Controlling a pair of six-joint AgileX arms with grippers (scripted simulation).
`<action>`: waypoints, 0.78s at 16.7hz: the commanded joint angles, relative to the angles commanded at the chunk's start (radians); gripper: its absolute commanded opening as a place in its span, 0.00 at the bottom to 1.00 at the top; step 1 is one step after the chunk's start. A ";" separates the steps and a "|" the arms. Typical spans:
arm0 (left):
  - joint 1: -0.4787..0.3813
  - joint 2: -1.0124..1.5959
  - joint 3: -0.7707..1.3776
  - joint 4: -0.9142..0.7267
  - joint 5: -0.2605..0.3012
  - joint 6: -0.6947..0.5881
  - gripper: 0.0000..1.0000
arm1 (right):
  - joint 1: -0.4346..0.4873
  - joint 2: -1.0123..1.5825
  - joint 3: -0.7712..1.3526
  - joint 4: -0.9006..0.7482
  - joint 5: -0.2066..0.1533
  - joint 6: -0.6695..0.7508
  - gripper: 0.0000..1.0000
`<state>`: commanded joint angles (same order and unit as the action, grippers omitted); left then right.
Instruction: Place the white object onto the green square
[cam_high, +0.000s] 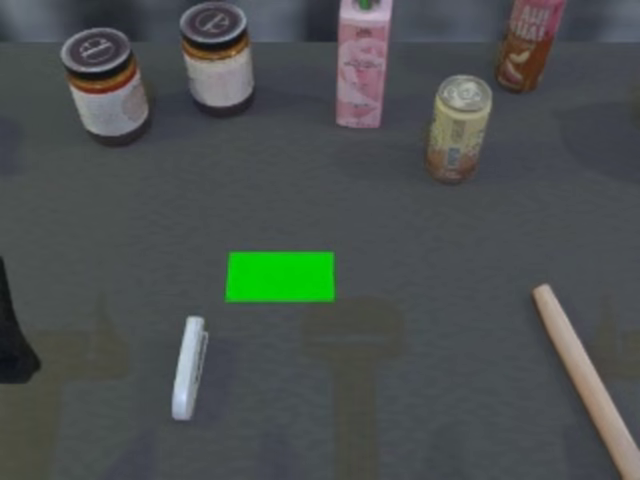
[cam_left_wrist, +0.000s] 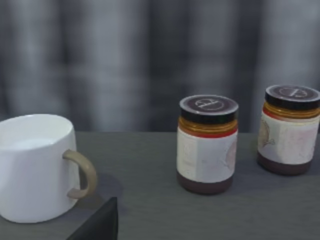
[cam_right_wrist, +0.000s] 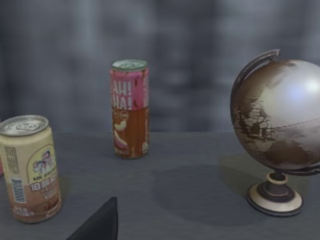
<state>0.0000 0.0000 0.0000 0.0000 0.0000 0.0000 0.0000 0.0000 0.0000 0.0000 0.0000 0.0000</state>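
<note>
top view overhead, wrist views low, level

White object (cam_high: 189, 367) lies front-left of green square (cam_high: 280, 276), apart.

A white mug (cam_left_wrist: 34, 167) with a tan handle is seen standing upright on the dark table (cam_left_wrist: 150, 200). Two labelled jars (cam_left_wrist: 207, 144) (cam_left_wrist: 290, 129) (both black-lidded) are set well apart from it, side by side.
</note>
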 joint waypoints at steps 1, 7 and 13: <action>0.000 0.000 0.000 0.000 0.000 0.000 1.00 | 0.000 0.000 0.000 0.000 0.000 0.000 1.00; -0.050 0.157 0.151 -0.122 0.002 -0.042 1.00 | 0.000 0.000 0.000 0.000 0.000 0.000 1.00; -0.176 0.685 0.555 -0.450 0.000 -0.145 1.00 | 0.000 0.000 0.000 0.000 0.000 0.000 1.00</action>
<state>-0.1758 0.6847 0.5548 -0.4499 0.0004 -0.1453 0.0000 0.0000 0.0000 0.0000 0.0000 0.0000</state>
